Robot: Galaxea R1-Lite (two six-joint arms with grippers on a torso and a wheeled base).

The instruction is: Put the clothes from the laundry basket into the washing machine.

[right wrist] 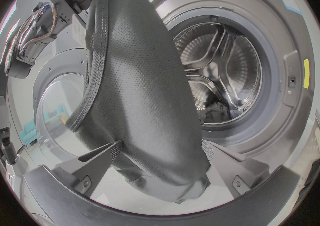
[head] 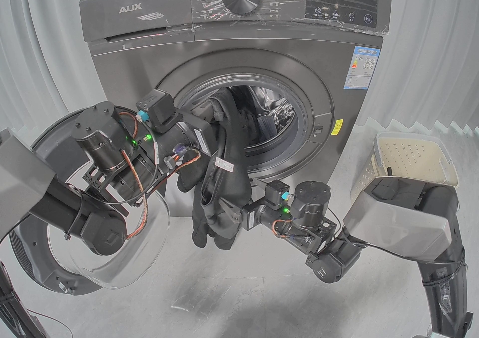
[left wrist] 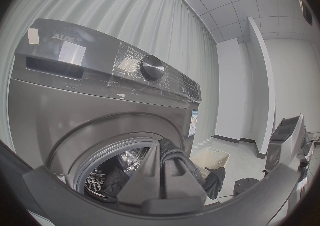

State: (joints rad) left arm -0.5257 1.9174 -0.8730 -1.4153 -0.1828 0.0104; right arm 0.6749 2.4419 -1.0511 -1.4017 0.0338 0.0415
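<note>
One dark garment (head: 224,174) hangs at the mouth of the washing machine (head: 149,64). Its top end is draped over the left side of the round opening and the rest trails down the front of the machine, with the bottom end clear of the floor (head: 249,294). The left gripper (left wrist: 162,170) is up at that left edge of the opening, its two fingers (left wrist: 143,176) pressed together on a fold of the dark cloth. The right gripper (right wrist: 160,146) is lower down, at the hanging part of the garment. Its fingers (right wrist: 100,158) are spread wide with the bulk of the cloth between them, and the tips are against the fabric on either side. They do not squeeze it. The door (head: 100,264) stands swung out to the machine's left, its clear bowl facing the room. Inside the steel drum (right wrist: 233,63) another dark piece of clothing (right wrist: 216,111) lies at the bottom. The cream laundry basket (head: 414,154) stands on the floor to the right of the machine, well apart from the garment.
</note>
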